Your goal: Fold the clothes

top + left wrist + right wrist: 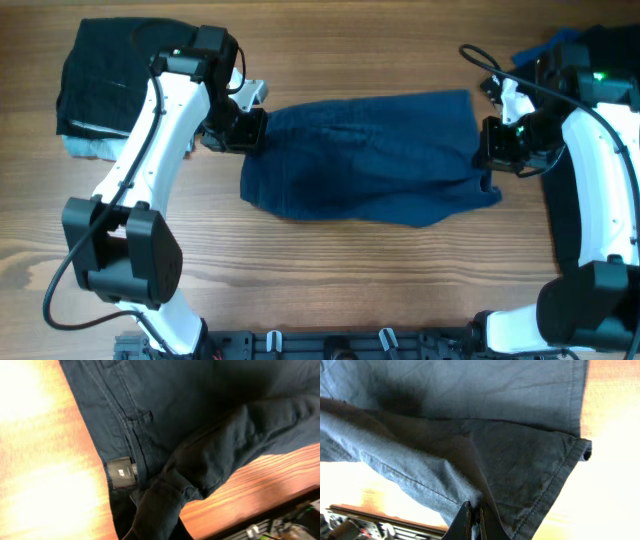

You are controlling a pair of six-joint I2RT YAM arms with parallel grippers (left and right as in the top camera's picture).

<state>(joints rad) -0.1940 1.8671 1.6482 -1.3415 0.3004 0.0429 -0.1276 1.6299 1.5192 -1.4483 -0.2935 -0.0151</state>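
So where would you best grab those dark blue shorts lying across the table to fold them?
By the two short ends: the waistband from the left, the leg hem from the right. The shorts are stretched side to side and partly lifted, and those stitched edges are thick, so a pinch there probably holds and lets the cloth hang evenly.

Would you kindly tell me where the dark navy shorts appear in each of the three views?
Overhead: the navy shorts lie at picture centre, spread left to right.
Left wrist: they fill most of the frame, label at lower left.
Right wrist: they fill the upper frame, pinched by the right pincer at bottom centre.
Shared landmark: the wooden table.
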